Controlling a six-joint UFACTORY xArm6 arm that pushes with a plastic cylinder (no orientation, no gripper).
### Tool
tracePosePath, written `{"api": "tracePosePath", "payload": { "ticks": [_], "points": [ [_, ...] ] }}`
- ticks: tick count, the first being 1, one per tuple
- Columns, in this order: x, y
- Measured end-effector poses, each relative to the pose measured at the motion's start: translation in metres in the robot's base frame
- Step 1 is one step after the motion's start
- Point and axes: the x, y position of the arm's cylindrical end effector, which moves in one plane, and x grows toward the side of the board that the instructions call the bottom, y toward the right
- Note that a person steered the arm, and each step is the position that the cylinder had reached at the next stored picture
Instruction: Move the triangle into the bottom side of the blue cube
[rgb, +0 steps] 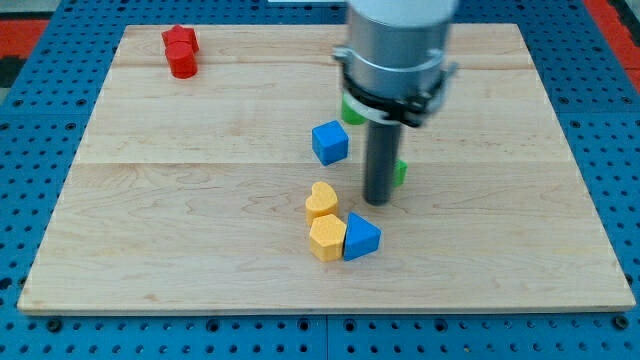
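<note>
tip: my tip (377, 201) rests on the table (180, 240), to the view's right of centre, below-right of the cube, above-right of the triangle, apart from both.
pincer: none on this rig, just a rod; no open/closed state to tell.
triangle: blue triangle (361, 238) near the view's bottom centre, touching the yellow hex block (327, 238) on its left.
cube: blue cube (330, 142) above it, well apart; yellow heart (321, 200) sits between them, a bit left.
others: two red blocks (181, 50) at top left; green bits (399, 172) by the rod and (351, 110) behind the arm, shapes hidden.
step: approach, prob. not pushing yet.
next: tip needs to get round under the triangle, at its bottom side, then push up toward the cube's bottom face.
risk: heart lies near the path; the triangle may snag on it or drag the hex block along.
</note>
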Motion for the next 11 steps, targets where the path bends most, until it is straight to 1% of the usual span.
{"api": "tracePosePath", "payload": {
  "ticks": [1, 2, 3, 4, 5, 6, 7, 10, 11],
  "points": [
    [0.058, 0.039],
    [0.091, 0.007],
    [0.061, -0.02],
    [0.04, -0.02],
    [0.052, -0.018],
    [0.073, -0.02],
    [0.042, -0.04],
    [-0.022, -0.045],
    [-0.05, -0.061]
  ]
}}
